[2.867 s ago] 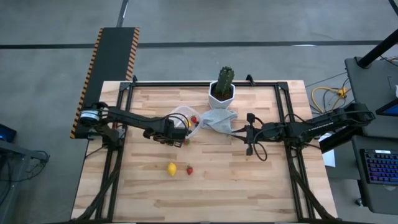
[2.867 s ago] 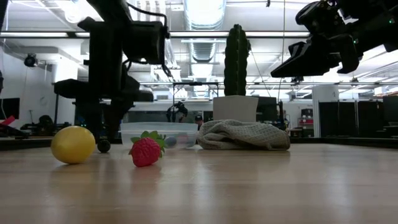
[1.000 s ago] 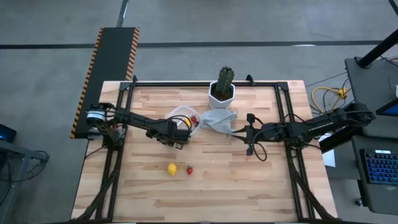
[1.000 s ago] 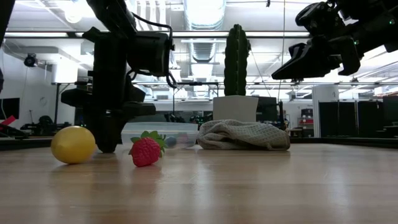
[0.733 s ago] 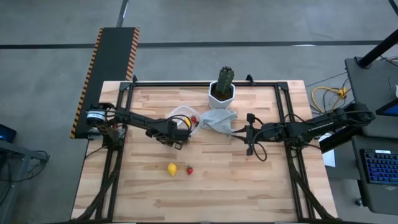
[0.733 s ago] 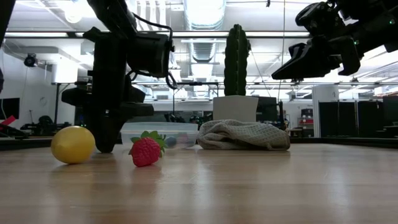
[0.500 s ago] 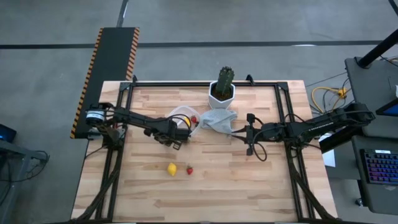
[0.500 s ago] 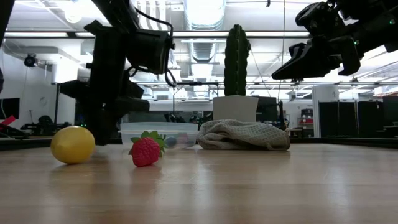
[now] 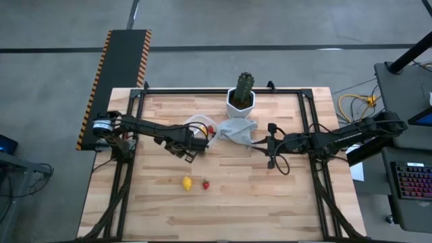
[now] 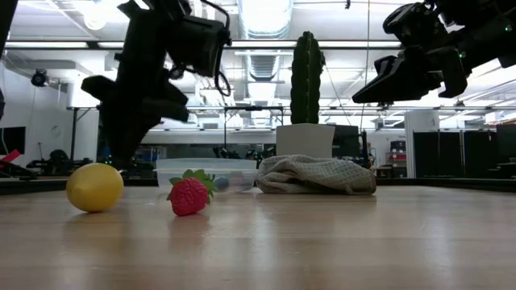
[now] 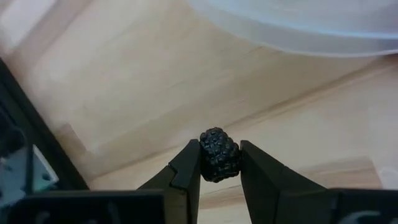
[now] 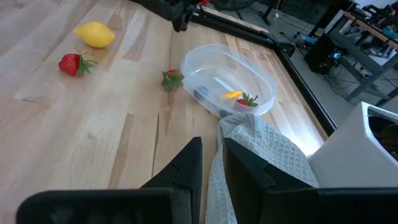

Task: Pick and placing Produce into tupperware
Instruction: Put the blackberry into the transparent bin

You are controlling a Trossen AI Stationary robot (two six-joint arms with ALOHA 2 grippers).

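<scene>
My left gripper (image 9: 191, 150) hangs over the table just near of the tupperware (image 9: 200, 128), shut on a small dark bumpy berry (image 11: 219, 155). The tupperware is a clear round tub (image 12: 227, 78) holding an orange carrot piece (image 12: 231, 95), a strawberry (image 12: 247, 101) and a dark piece. Another strawberry (image 12: 172, 79) lies on the table against its wall. A yellow lemon (image 9: 186, 182) and a strawberry (image 9: 205, 183) lie on the wood farther near. My right gripper (image 9: 270, 145) waits in the air right of the cloth, its fingers a narrow gap apart with nothing between them. My left gripper pinches the dark berry by its two opposite sides (image 11: 204, 157) between the free ends of its two fingers. The fingers come from above, pointing steeply down. The berry is lifted clear of the table, and its end sticks out past the fingertips.
A pale grey cloth (image 9: 236, 129) lies crumpled right of the tupperware. Behind it stands a green cactus (image 9: 244, 84) in a white pot (image 9: 240, 102) at the far edge. Black frame rails run along the table's sides. Bare wood lies near the front edge.
My left gripper has risen from the table top with the dark berry still between its fingers and has tipped a little. The berry is now lifted clear of the wood.
</scene>
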